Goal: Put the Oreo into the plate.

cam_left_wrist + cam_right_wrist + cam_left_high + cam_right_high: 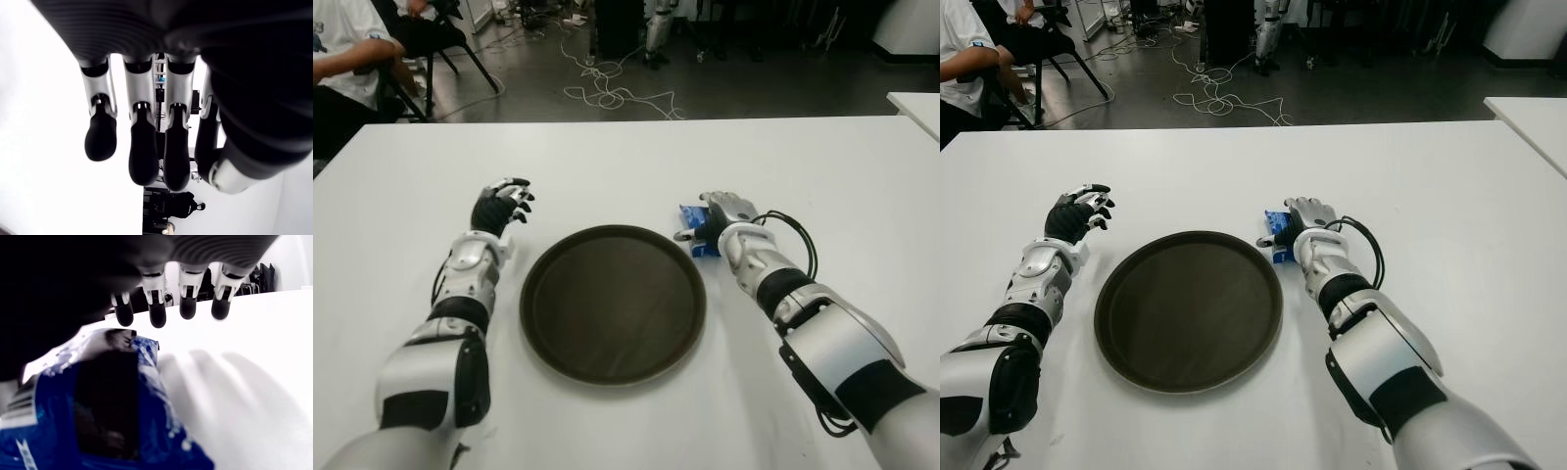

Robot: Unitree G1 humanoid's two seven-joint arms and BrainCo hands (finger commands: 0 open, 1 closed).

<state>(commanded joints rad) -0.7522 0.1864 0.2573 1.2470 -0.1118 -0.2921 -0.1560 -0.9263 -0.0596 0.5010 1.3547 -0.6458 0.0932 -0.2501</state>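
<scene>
Just under the right hand lies the blue Oreo packet on the white table. It is beneath the palm and thumb side, behind the fingertips, which stretch out above the table, a little apart and gripping nothing. The packet sits just beside the rim of the round dark plate, on its right. Left of the plate, the left hand shows with its fingers loosely extended, side by side, empty.
</scene>
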